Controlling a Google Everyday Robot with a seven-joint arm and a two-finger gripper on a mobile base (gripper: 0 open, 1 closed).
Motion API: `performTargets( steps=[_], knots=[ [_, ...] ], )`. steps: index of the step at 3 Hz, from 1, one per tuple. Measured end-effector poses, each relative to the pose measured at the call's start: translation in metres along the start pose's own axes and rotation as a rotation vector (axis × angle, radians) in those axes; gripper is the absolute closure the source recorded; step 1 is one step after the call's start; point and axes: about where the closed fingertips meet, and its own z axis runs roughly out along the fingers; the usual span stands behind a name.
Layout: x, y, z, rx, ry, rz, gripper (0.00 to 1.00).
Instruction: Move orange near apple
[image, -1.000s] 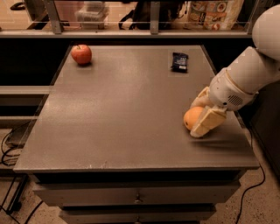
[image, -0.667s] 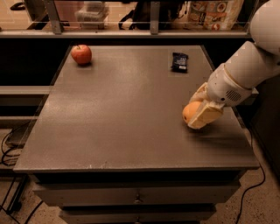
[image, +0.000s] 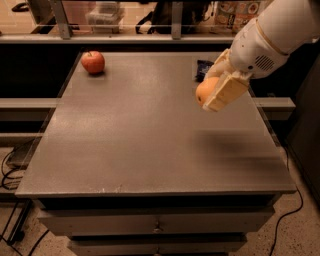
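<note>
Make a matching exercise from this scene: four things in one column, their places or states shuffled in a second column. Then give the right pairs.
Things:
1. orange
2. apple
3. dark packet
4. pincer

Places or states:
A. lying at the far right of the table, partly behind the arm
B. shut on its load, above the table's right side
C. sitting near the table's far left corner
D. held in the air, off the table

Pairs: 1-D, 2-C, 3-A, 4-B
</note>
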Motion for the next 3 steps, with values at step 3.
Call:
performTargets(
  steps=[3],
  knots=[
    [-0.028,-0.032,0.054,0.046,-0.225,0.128,1.00]
  ],
)
